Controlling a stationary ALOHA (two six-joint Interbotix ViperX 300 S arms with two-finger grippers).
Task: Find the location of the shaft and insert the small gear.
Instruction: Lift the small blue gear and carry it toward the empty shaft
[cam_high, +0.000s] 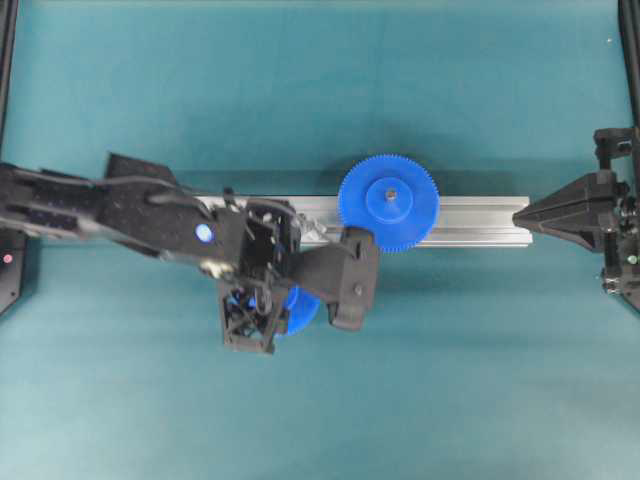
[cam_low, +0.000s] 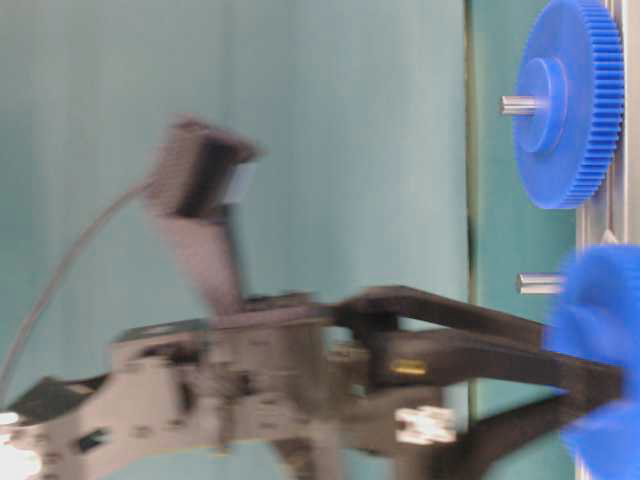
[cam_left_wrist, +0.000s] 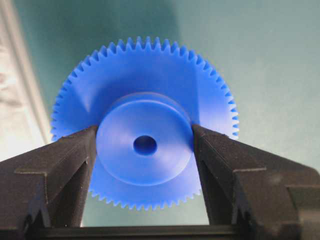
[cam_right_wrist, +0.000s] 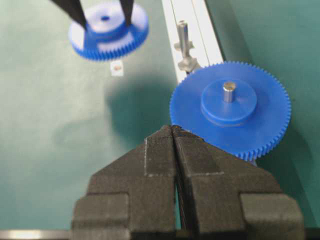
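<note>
Blue small gear (cam_left_wrist: 145, 145) sits clamped by its hub in the left gripper (cam_left_wrist: 145, 150), shaft (cam_right_wrist: 183, 37) at its twelve o'clock, right gripper (cam_right_wrist: 174, 131) closed empty

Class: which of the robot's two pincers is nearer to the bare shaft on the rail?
Left. The left pincer, gripping the small gear by its hub, sits just beside the shaft. The right pincer waits shut at the rail's far end, beyond the large gear.

Legible text: none on any surface.
Labels, brands, numbers, signs: none readable in any view.
</note>
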